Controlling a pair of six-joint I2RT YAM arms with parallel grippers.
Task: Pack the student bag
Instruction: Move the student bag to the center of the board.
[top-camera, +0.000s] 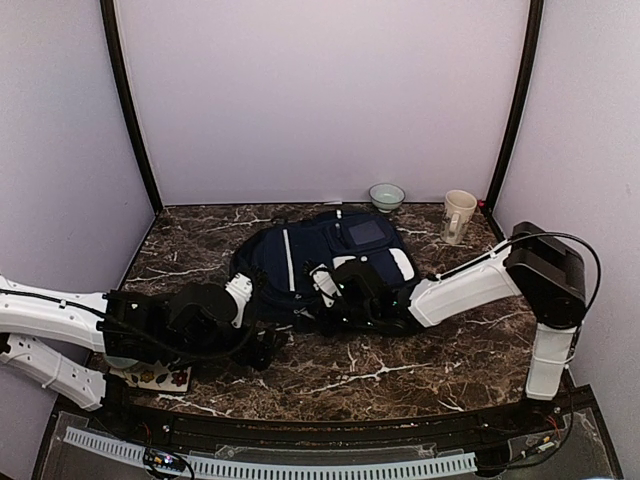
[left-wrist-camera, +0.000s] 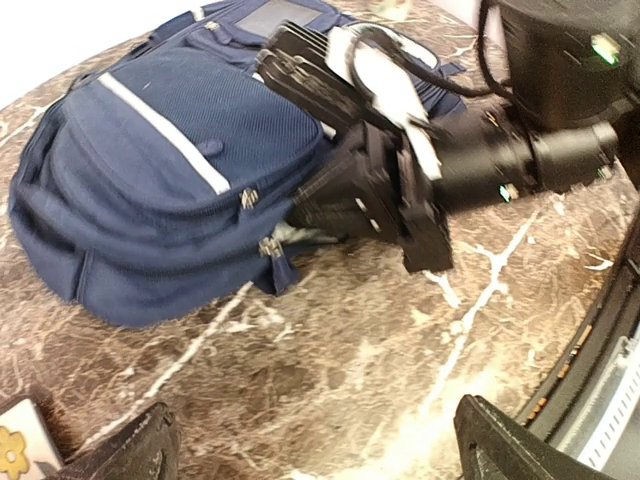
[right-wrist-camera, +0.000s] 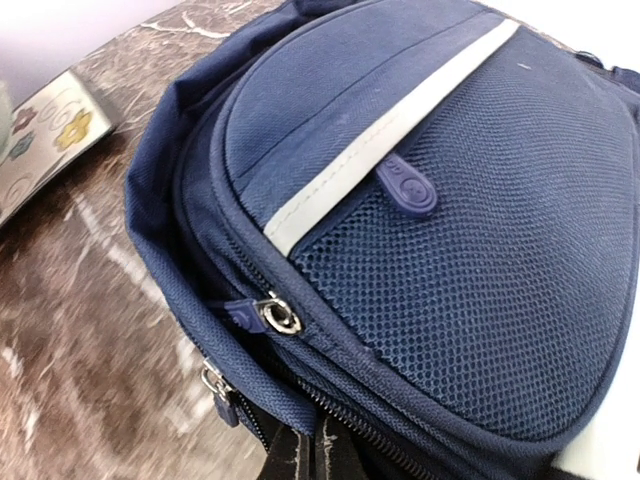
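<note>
Looking down, you see the student bag (top-camera: 300, 255) lying flat in the middle of the counter (top-camera: 400, 375), its front pockets facing up. Your right fingers (right-wrist-camera: 300, 458) are closed tight against the bag's near edge, just below a zip pull (right-wrist-camera: 275, 315); whether they pinch any fabric, you cannot tell. Your left fingers (top-camera: 262, 345) stand wide apart over bare counter just in front of the bag, holding nothing. A flowered card (top-camera: 160, 378) lies at the near left edge. A bowl (top-camera: 387, 195) and a mug (top-camera: 458, 215) sit by the back wall.
</note>
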